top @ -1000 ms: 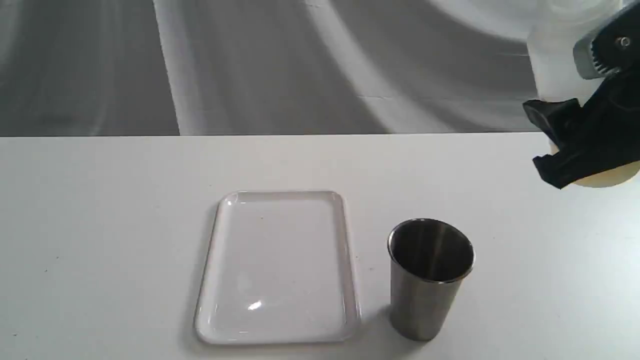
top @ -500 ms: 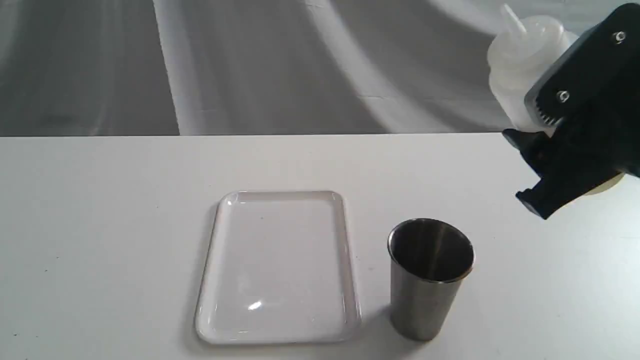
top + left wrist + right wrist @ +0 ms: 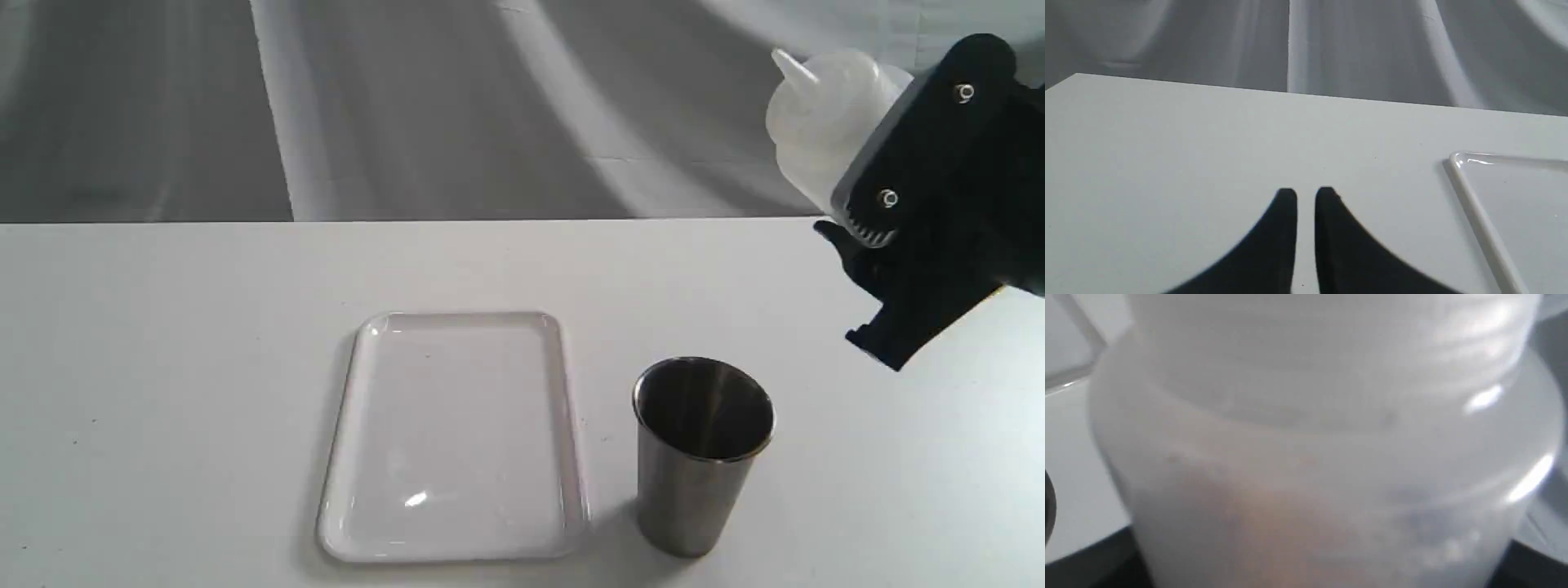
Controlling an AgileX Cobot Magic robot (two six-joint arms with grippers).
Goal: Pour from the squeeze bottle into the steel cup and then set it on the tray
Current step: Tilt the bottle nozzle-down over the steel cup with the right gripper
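Note:
My right gripper (image 3: 886,269) is shut on the squeeze bottle (image 3: 820,122) and holds it in the air at the upper right, tilted with its nozzle leaning left. The bottle (image 3: 1314,457) fills the right wrist view, whitish with an orange tint low down. The steel cup (image 3: 702,453) stands upright on the table, below and left of the bottle. The white tray (image 3: 454,437) lies flat to the left of the cup, with nothing on it. My left gripper (image 3: 1305,196) hovers well above bare table with its fingers nearly together, left of the tray's corner (image 3: 1457,159).
The white table (image 3: 163,367) ends at a far edge in front of a grey draped backdrop (image 3: 408,106).
The right gripper has carried the bottle leftward toward the cup and tilted it, so its nozzle now leans left. The cup, the tray and the left gripper have stayed put.

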